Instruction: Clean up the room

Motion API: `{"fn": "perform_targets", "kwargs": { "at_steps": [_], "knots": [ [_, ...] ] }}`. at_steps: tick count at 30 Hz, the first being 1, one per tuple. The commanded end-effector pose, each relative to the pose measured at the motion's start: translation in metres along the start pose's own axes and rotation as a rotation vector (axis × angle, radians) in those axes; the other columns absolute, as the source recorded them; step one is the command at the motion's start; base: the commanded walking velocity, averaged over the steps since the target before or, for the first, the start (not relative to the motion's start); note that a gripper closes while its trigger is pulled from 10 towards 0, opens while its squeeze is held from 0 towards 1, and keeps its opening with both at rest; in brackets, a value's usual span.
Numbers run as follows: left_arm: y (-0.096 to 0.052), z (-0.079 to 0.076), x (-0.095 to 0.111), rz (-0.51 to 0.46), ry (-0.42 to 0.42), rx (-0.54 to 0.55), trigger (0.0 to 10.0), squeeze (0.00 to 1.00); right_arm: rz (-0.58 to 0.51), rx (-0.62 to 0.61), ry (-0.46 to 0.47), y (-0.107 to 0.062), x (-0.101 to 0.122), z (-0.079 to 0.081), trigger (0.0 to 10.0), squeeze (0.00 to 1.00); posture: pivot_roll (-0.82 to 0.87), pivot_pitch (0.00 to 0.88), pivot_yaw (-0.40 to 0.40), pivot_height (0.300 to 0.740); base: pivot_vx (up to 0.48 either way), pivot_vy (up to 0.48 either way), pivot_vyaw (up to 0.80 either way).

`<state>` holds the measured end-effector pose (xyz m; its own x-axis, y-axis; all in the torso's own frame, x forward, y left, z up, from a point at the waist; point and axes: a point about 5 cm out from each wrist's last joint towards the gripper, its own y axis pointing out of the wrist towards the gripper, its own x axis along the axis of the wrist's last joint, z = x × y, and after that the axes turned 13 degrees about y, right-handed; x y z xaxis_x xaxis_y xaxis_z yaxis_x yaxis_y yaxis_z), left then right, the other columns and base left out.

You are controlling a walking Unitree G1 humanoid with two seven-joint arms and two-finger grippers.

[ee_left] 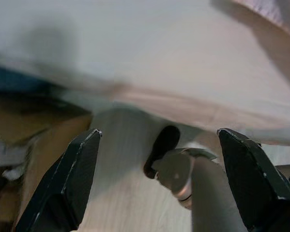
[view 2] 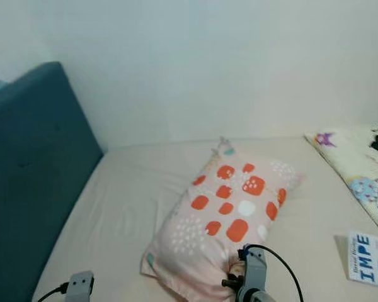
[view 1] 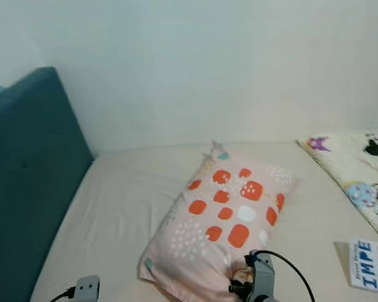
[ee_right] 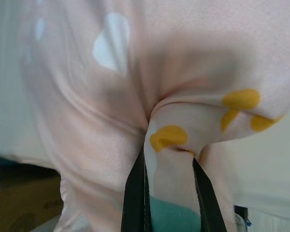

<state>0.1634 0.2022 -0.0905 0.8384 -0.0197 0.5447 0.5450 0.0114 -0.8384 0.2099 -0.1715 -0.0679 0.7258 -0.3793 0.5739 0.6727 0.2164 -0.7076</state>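
Observation:
A pink pillow point(view 1: 223, 220) with orange and white spots lies in the middle of the cream bed point(view 1: 120, 207). My right gripper point(ee_right: 166, 186) is shut on a bunched fold at the pillow's near corner point(view 1: 239, 277), with its wrist point(view 2: 252, 270) just in front of the pillow. In the right wrist view the black fingers point(ee_right: 134, 193) pinch pink fabric with yellow spots. My left gripper point(ee_left: 159, 174) is open, with nothing between its fingers, low at the bed's near left edge point(view 1: 85, 288).
A teal headboard point(view 1: 25, 170) stands on the left and a white wall point(view 1: 227, 69) is behind the bed. A cartoon-print blanket point(view 1: 359, 170) lies at the right. A book with blue letters point(view 1: 372, 265) rests near the front right.

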Motion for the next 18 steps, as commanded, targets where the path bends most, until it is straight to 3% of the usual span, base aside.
{"fn": "perform_targets", "kwargs": {
  "at_steps": [1,18],
  "knots": [
    [-0.001,0.004,0.000,-0.005,0.020,0.005,10.0,0.00,0.057,0.012,0.015,0.000,-0.015,0.005,10.0,0.00,-0.05,0.000,0.010,0.740,0.000,0.000,0.76],
    [-0.001,0.002,-0.002,0.004,0.034,-0.004,10.0,0.00,-0.008,0.058,0.015,0.006,0.005,0.015,10.0,0.00,-0.05,0.000,0.012,0.740,0.000,0.000,0.76]
  ]
}}
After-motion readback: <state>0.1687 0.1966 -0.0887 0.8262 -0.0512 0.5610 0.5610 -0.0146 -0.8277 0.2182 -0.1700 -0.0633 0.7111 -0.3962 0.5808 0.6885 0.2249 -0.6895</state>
